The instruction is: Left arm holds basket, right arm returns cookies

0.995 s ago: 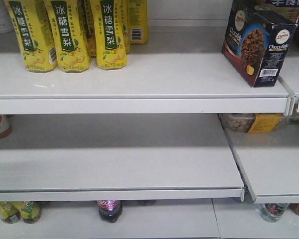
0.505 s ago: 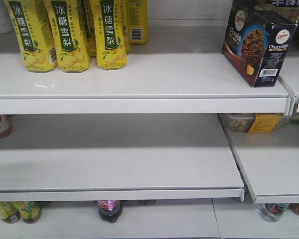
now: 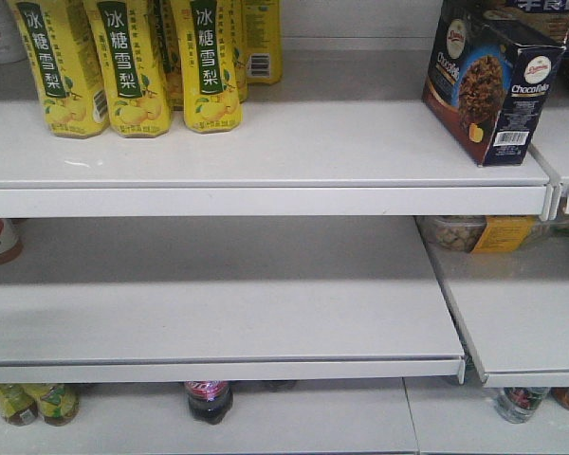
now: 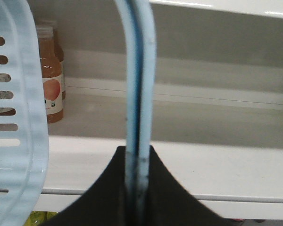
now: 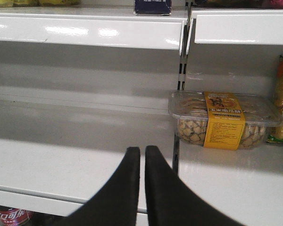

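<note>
- The dark navy cardboard cookie box (image 3: 491, 81), printed with brown chocolate cookies, stands upright at the right end of the white metal upper shelf (image 3: 266, 156), its barcoded corner close to the shelf's front edge and angled outward.
- Well to the left of the box on that shelf stands a row of tall yellow pear-drink bottles (image 3: 133, 62); nothing lies between them and the box.
- The right gripper (image 5: 142, 162), seen from its wrist camera, carries nothing: its black fingers (image 5: 127, 188) are pressed almost together with only a thin slit between them. It sits below the box, level with the shelf under it, facing a clear plastic tub of snacks with a yellow label (image 5: 224, 117).
- The left gripper (image 4: 137, 188) pinches the thin light blue loop handles (image 4: 140, 75) of the light blue slotted plastic shopping basket (image 4: 16, 122), whose wall fills the left of the wrist view.
- Judged from these views, the cookies are already back on the shelf and the task looks close to finished.
- The risks: the box's closeness to the edge leaves little margin, so a brush from the right arm as it moves could tip it off; the handles are gripped only in a narrow pinch, so a swing of the basket could work them loose.
</note>
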